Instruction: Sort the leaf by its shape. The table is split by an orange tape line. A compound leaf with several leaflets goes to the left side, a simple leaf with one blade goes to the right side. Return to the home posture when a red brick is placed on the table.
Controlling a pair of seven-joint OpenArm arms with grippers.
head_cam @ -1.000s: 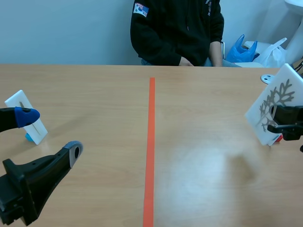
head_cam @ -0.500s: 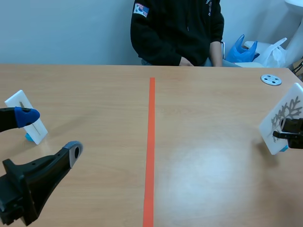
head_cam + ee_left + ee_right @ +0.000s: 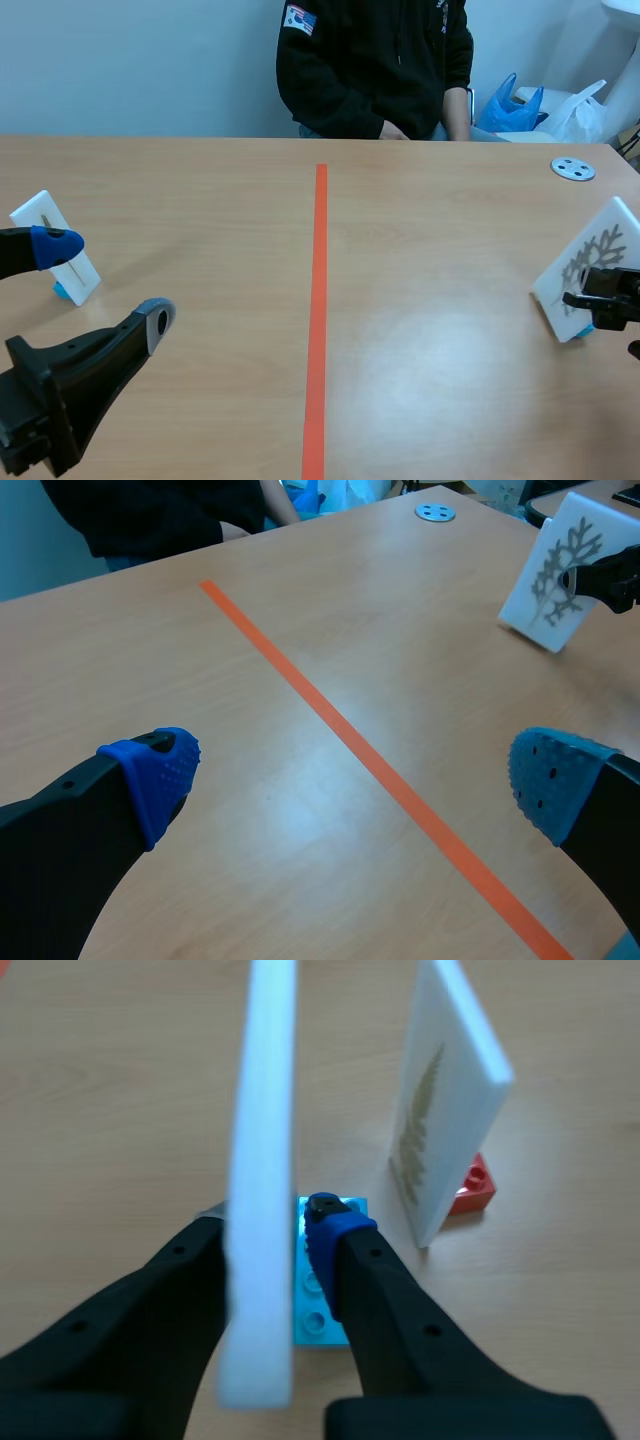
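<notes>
**Right gripper clamped on a leaf card, right of the tape**

The right gripper [image 3: 272,1225] presses one pad on each face of the card [image 3: 262,1110], low down, just above its blue brick [image 3: 320,1305] base. The card leans at the right half of the table [image 3: 430,200], well apart from the tape [image 3: 318,300]. Its leaf looks many-branched, so probably compound: lift straight, squeeze firmly, cross the tape, then set the brick down flat. Avoid the second card [image 3: 440,1110] on a red brick [image 3: 475,1185] just ahead. The left gripper [image 3: 355,770] is spread wide and holds nothing.

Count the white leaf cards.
3. One card left of the tape line; a second card clamped in the right gripper; a third card just ahead of it. More may be hidden.
</notes>
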